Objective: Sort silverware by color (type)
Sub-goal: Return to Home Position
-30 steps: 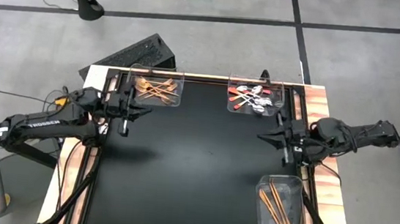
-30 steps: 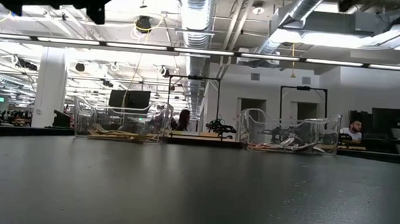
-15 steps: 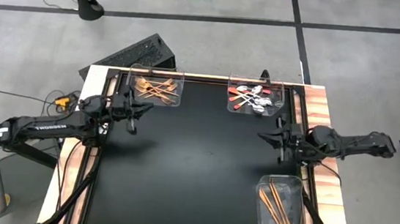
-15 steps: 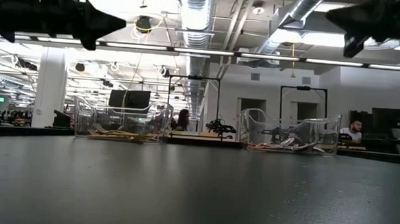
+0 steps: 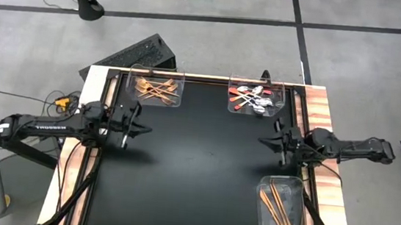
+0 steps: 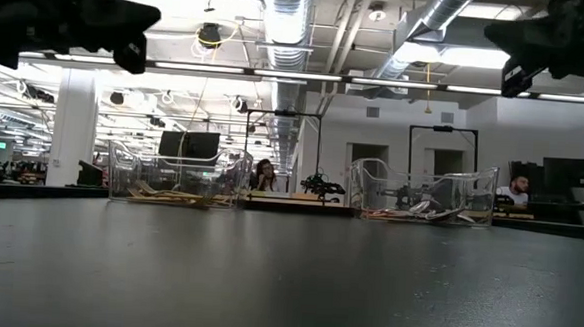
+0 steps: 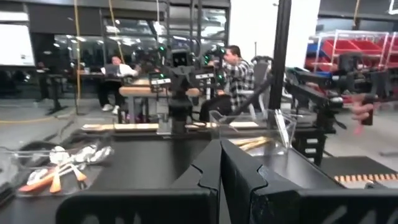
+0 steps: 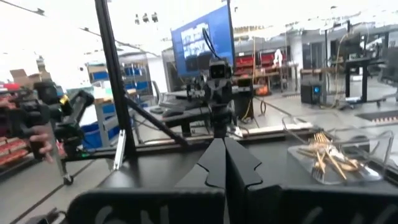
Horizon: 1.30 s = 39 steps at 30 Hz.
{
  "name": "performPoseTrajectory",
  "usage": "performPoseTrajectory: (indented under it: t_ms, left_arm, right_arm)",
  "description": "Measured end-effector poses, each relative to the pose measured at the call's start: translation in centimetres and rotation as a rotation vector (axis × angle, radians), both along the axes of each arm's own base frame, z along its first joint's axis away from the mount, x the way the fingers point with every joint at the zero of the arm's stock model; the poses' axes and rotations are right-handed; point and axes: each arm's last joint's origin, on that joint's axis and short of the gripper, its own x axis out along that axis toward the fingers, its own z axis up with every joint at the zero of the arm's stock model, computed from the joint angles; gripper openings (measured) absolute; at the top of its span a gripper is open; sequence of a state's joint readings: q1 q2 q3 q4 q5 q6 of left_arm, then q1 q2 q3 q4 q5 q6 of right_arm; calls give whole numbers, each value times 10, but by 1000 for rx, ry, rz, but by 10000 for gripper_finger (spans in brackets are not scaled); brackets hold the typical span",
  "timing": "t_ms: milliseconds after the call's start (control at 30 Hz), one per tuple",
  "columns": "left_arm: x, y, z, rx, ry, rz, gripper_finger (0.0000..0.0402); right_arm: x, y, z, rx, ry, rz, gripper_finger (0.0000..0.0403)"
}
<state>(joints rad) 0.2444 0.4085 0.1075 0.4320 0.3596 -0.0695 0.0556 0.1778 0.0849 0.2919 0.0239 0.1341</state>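
"So, which way does everything lie from you?"
"Forks (image 5: 157, 89) fill the far-left bin (image 5: 133, 73), just beyond my left gripper (image 5: 139, 116). Spoons (image 5: 253, 99) sit beyond my right gripper (image 5: 266, 140). Sticks (image 5: 280, 209) lie near-to-far beside my right arm (image 5: 352, 147). Both grippers are pinched closed, empty."

Flat counter top (image 5: 195, 171): matte black, pale wood strips at both side edges.
Thin metal forks (image 5: 155, 90): copper-gold.
Small spoons (image 5: 250, 98): silver bowls, red-orange handles.
Long slim sticks (image 5: 280, 209): orange-gold.
Plastic bins (image 5: 134, 73): clear.
Left tool (image 5: 140, 124), right tool (image 5: 265, 141): black.
Left arm (image 5: 44, 123): black, white lettering.
Concrete floor (image 5: 229, 41): grey, crossed by dark lines.
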Motion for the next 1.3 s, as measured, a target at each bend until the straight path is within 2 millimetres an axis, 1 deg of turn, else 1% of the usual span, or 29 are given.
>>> performPoseTrajectory:
  t_ms: [133, 233, 333, 467, 567, 700, 833, 967, 1067, 1300]
  left_arm:
    - [-11, -2, 3, -3, -27, 34, 0]
    - [-21, -3, 4, 5, -48, 88, 0]
    - [-29, -4, -1, -8, -6, 128, 0]
    - [-34, -4, -9, -25, 46, 173, 0]
    - [-31, -2, -16, -39, 26, 256, 0]
    - [-27, -4, -28, -97, 12, 226, 0]
    - [-27, -8, -29, -95, 33, 187, 0]
    - [-27, -12, -27, -85, 28, 134, 0]
    - [-25, -16, -33, -86, 69, 97, 0]
    - [-25, -22, -33, -51, 64, 101, 0]
  right_arm:
    - [-9, 0, 3, 11, -42, 3, 10]
    - [-14, -1, 1, 45, -32, 12, 10]
    - [-15, 0, -2, 47, -5, 18, 10]
    - [-14, 1, -4, 33, 27, 85, 10]
    - [-14, 2, -8, 27, 56, 117, 10]
    - [-14, 2, -7, 21, 48, 115, 10]
    - [-14, 2, -6, 19, 42, 118, 10]
    - [-14, 4, -7, 8, 45, 167, 10]
    - [-14, 4, -8, -24, 62, 180, 10]
    - [-14, 4, -7, -46, 49, 175, 10]
